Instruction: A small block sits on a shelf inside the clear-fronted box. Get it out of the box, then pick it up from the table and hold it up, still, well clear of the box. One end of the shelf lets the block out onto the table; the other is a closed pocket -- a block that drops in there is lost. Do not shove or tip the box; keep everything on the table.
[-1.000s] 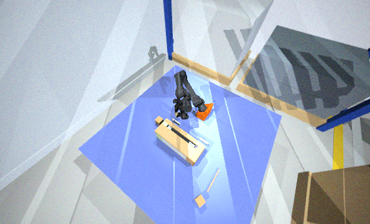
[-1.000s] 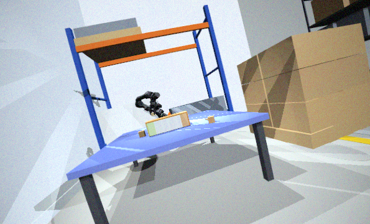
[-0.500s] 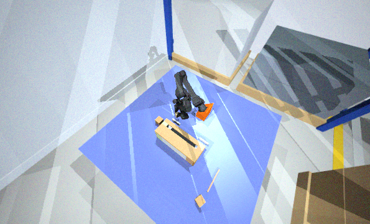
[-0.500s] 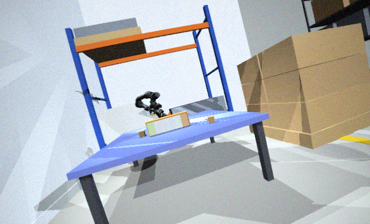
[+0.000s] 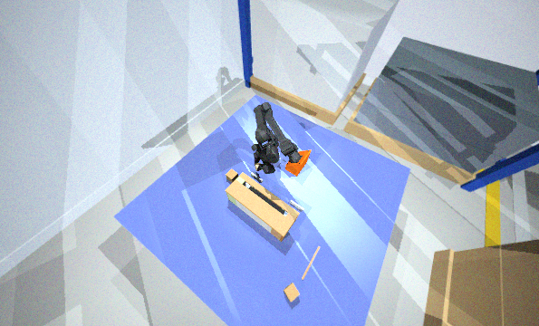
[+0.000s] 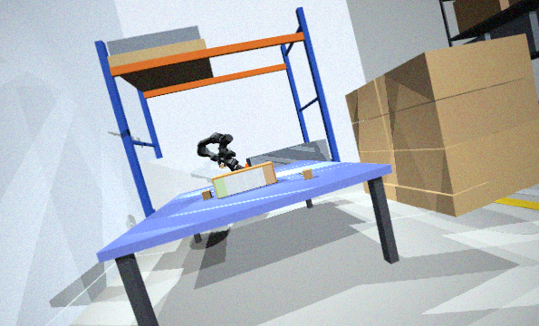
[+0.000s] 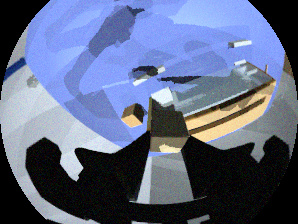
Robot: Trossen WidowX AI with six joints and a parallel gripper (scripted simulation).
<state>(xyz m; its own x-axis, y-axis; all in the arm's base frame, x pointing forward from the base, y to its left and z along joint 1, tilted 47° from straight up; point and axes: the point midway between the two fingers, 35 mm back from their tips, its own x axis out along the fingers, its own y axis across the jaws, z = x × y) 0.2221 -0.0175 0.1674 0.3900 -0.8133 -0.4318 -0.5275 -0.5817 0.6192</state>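
My gripper (image 5: 264, 169) (image 6: 233, 165) (image 7: 164, 134) is shut on a small tan block (image 7: 166, 121), which shows between the fingers in the wrist view. It hangs just past the far end of the long tan box (image 5: 249, 197) (image 6: 244, 181) (image 7: 229, 106), which has a clear front and a dark slot along its top. Another small tan block (image 5: 231, 175) (image 6: 206, 195) (image 7: 133, 115) lies on the blue table (image 5: 197, 254) (image 6: 251, 206) beside that end of the box. In the top and exterior views the arm hides the held block.
An orange wedge (image 5: 298, 163) sits by the arm's base. A thin tan stick (image 5: 311, 263) and a third tan block (image 5: 292, 292) (image 6: 307, 173) lie past the box's other end. Two short pale bars (image 5: 255, 177) (image 5: 296, 206) lie behind the box.
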